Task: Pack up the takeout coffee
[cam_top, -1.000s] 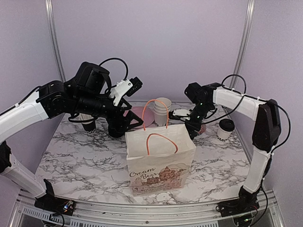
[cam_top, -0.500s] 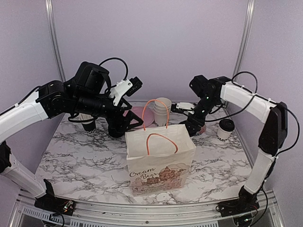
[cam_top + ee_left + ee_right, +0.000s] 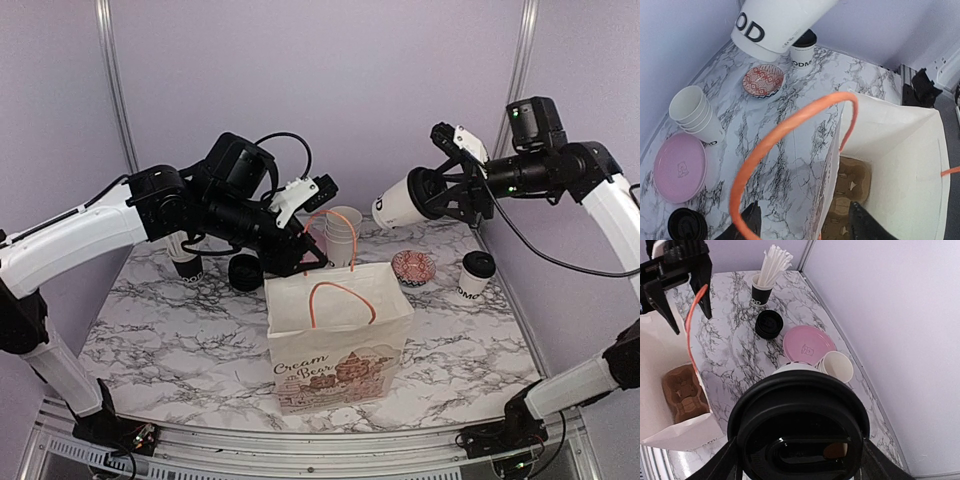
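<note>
One takeout coffee (image 3: 398, 206), a white cup with a black dome lid (image 3: 799, 430), hangs tilted on its side high above the table's back right. My right gripper (image 3: 430, 195) is shut on it at the lid end. A second takeout coffee (image 3: 475, 275) stands upright on the marble at the right. The white paper bag (image 3: 340, 335) with orange handles stands open at centre front, with a brown cup carrier (image 3: 850, 187) on its bottom. My left gripper (image 3: 805, 227) is open and straddles the bag's rear wall, one finger outside and one inside, beside the rear handle (image 3: 790, 125).
Stacked lidless cups (image 3: 343, 232) and a red patterned dish (image 3: 412, 265) sit behind the bag. A pink plate (image 3: 679, 160), a stack of black lids (image 3: 245, 272) and a black cup of straws (image 3: 765, 285) are at the back left. Walls close in on three sides.
My right arm has lifted the coffee from beside the red dish high into the air and tipped it sideways. My left gripper has moved right to the bag's rear rim, its jaws narrower.
</note>
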